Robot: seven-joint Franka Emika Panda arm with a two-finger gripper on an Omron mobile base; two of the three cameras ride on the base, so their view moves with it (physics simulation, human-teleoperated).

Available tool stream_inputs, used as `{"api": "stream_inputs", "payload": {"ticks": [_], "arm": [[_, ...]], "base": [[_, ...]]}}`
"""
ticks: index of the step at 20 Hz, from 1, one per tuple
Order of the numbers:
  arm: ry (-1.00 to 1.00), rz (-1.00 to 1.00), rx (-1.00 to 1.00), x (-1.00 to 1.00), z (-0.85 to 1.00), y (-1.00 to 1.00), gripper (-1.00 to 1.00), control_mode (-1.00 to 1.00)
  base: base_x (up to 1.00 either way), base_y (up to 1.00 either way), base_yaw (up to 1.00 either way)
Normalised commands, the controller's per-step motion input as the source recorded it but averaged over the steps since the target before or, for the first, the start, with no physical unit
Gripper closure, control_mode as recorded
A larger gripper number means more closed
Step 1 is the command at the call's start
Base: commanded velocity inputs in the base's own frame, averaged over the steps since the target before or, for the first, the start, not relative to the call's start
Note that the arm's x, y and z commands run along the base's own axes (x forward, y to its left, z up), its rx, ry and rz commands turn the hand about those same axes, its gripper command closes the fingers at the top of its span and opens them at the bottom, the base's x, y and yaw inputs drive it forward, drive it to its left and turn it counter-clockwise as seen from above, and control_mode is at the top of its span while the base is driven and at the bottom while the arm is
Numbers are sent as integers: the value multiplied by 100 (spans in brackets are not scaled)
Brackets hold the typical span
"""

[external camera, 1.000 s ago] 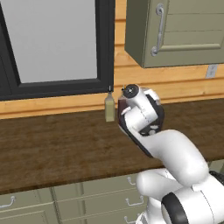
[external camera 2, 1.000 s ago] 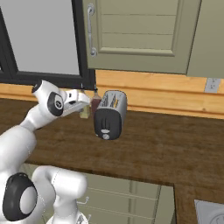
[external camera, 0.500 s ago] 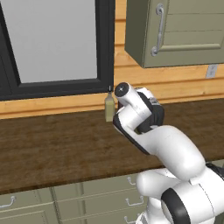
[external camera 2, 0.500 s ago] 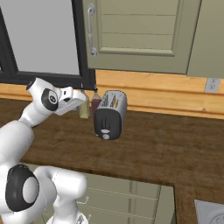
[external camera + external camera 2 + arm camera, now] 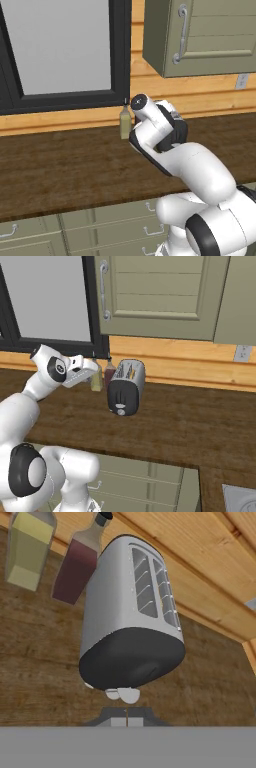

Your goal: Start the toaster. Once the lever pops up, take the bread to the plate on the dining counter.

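Observation:
The toaster stands on the dark wood counter by the wall, its dark end face and knob turned toward me. My gripper hovers just left of it, pointing at it. In the hand view the toaster looms close, its two slots on top, and my gripper sits shut just below its dark face with nothing between the tips. I cannot make out the bread in the slots. In the left base view my arm covers the toaster. The plate and the dining counter are out of view.
An olive-yellow bottle and a dark red bottle stand against the wall just left of the toaster. Green upper cabinets hang above, a black-framed window sits to the left, and a stove-top corner shows lower right.
My arm's upper joint has swung left and the hand has drawn back slightly from the toaster. The toaster and bottles have not moved; the gripper stays shut.

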Motion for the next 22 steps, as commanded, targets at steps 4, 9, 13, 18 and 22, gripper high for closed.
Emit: {"api": "stream_inputs", "payload": {"ticks": [4,9,13,18,22], "arm": [[0,0,0,0,0,0,100,-100],[0,0,0,0,0,0,100,-100],[0,0,0,0,0,0,100,-100],[0,0,0,0,0,0,100,-100],[0,0,0,0,0,0,100,-100]], "base": [[0,0,0],[0,0,0],[0,0,0],[0,0,0],[0,0,0]]}}
